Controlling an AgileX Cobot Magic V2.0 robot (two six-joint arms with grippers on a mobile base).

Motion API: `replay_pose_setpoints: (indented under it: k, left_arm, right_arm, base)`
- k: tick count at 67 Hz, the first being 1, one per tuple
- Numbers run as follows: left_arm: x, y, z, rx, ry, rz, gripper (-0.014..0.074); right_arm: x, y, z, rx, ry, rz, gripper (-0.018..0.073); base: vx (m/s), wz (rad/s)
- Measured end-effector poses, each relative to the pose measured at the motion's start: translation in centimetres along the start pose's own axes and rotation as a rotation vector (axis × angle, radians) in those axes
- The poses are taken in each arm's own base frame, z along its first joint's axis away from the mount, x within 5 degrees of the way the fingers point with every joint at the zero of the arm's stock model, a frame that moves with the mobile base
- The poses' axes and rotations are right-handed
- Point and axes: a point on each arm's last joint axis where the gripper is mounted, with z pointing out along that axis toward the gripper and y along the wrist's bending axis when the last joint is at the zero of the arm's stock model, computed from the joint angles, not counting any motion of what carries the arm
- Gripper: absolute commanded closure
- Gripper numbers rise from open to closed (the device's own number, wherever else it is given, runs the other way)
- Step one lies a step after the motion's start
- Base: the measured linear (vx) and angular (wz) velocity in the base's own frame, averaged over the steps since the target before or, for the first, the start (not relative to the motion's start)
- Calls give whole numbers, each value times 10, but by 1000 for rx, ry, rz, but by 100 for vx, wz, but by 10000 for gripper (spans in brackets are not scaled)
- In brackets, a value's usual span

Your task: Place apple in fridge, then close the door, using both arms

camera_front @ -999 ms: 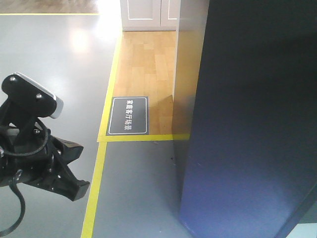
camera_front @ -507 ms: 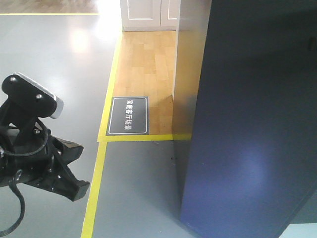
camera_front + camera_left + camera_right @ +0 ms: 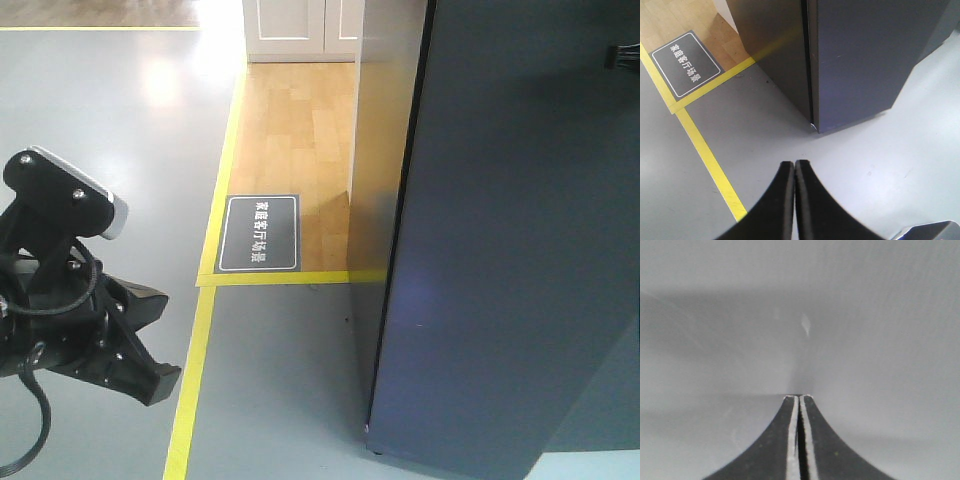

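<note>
Now the tall dark grey-blue door [image 3: 510, 250] is swinging nearly closed, pushed by the clenched, empty right gripper [image 3: 798, 398]; the left gripper [image 3: 794, 164] is clenched too.

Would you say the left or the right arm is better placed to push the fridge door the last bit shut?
Probably the right. Its shut pincer sits tip-first right up against a plain grey surface, likely the door. The left pincer, also shut, hangs over the floor, short of the fridge corner.
</note>
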Motion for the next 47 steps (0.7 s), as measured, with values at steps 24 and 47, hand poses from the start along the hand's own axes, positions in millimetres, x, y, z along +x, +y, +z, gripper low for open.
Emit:
replay_pose_setpoints:
  k: [24,47]
  left_arm:
    - [0,0,0,0,-1,0,603]
    - [0,0,0,0,-1,0,603]
  right_arm:
    - [-12,-4,42,-3,15,-3,562]
    - [-1,-3,54,-11,72,-1,562]
  base:
    - [0,0]
    - [0,0]
